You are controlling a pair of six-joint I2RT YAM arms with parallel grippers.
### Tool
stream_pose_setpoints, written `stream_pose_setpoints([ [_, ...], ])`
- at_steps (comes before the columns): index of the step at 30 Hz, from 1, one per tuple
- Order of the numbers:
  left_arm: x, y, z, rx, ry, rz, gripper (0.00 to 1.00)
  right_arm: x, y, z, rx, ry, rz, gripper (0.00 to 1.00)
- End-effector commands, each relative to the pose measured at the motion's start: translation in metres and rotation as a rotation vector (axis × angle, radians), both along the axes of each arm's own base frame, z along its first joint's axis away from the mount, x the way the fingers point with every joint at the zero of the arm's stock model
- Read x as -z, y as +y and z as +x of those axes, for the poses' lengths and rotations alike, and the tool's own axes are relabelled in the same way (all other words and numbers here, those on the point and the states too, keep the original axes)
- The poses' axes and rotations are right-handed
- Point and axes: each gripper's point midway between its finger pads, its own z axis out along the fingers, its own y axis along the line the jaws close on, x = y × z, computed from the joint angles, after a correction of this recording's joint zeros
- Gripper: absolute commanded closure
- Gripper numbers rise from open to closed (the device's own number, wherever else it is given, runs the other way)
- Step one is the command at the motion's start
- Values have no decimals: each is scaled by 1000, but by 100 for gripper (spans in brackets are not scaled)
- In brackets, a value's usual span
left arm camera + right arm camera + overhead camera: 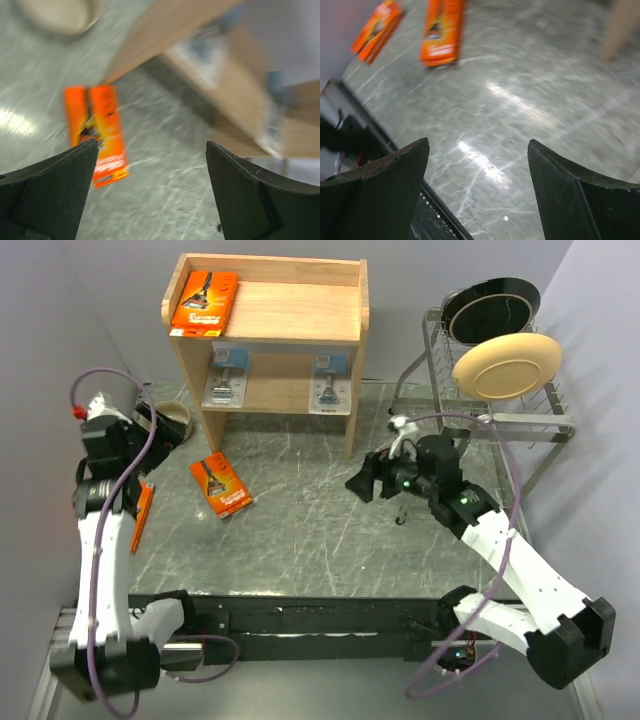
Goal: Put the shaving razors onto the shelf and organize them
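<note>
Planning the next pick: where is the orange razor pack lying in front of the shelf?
In the top view, the orange razor pack lies flat on the table, left of centre, just in front of the shelf and its left side panel.

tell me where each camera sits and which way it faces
top external: above, behind both arms, looking down on the table and wooden shelf.
left wrist: behind the open left gripper, facing an orange razor pack and the shelf.
right wrist: behind the open right gripper, facing the table.
shared: that pack shows in all three.
</note>
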Motion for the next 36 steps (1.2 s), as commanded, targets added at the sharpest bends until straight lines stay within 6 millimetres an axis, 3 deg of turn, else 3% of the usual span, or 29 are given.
stream_pose_setpoints([
  [1, 43, 6, 11, -18, 116, -36, 6, -45, 39, -18, -153, -202, -14, 14],
  [6, 74, 11, 18, -60, 175, -69, 5, -50, 66, -16, -179, -217, 3, 14],
  [9, 91, 17, 11, -116, 219, -82, 4, -44, 96, -6, -183, -177, 39, 14],
  [13, 110, 20, 6, -151, 249, -126, 5, -14, 147, 16, -180, -25, 72, 15],
  [15, 116, 19, 5, -159, 254, -169, 6, -10, 166, 22, -183, 54, 135, 19],
  [16, 117, 19, 5, -157, 250, -177, 7, 3, 179, 27, -180, 120, 154, 20],
  [18, 123, 17, 3, -170, 262, -223, 8, 11, 198, 24, -232, 199, 211, 25],
  [19, 125, 15, 3, -163, 261, -234, 10, 28, 209, 24, -236, 284, 225, 28],
  [21, 130, 11, 3, -143, 254, -256, 11, 37, 222, 20, -266, 354, 272, 32],
  [22, 131, 7, 3, -124, 251, -270, 12, 55, 226, 22, -245, 432, 280, 32],
  [30, 154, 0, -6, -141, 295, -357, 7, 117, 254, 25, -178, 679, 315, 38],
  [35, 165, 0, -10, -148, 310, -351, 6, 127, 272, 36, -168, 739, 355, 41],
  [36, 167, 0, -11, -148, 314, -351, 6, 138, 275, 38, -160, 757, 348, 42],
])
